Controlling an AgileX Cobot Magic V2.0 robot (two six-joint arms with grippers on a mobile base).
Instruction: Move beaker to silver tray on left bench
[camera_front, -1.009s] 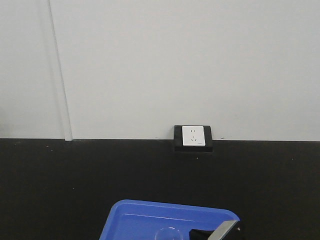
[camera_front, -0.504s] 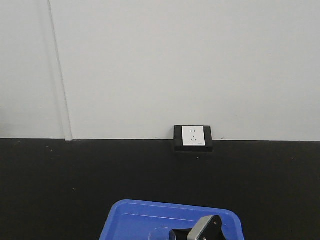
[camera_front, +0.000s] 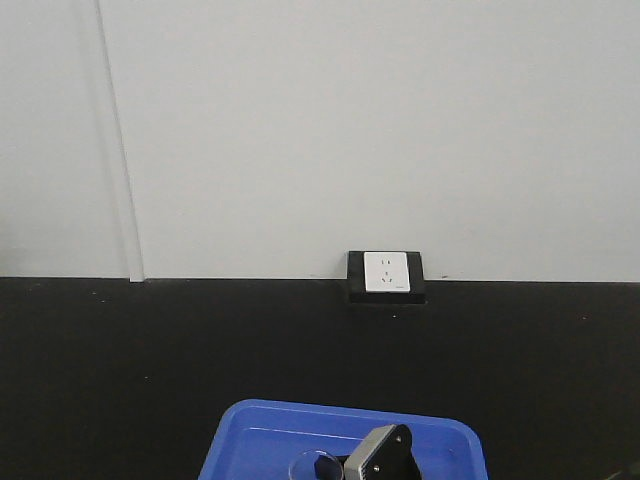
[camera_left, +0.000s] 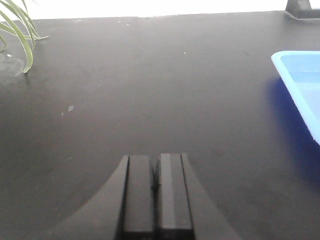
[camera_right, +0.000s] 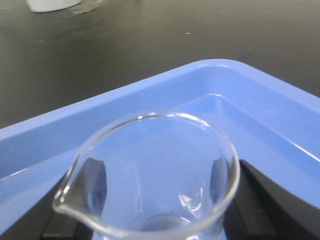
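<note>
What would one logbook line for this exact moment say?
right gripper around beaker, grip unclear | beaker over blue tray | left gripper shut, empty, above black worktop | silver tray not in view

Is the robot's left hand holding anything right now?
No, the left fingers are pressed shut together above the black worktop, with nothing between them.

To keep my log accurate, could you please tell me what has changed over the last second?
The right claw swept leftward over the blue tray and now straddles the beaker, whose rim looks nudged slightly left; whether it grips is unclear. The tray, socket plate and black worktop kept their places.
</note>
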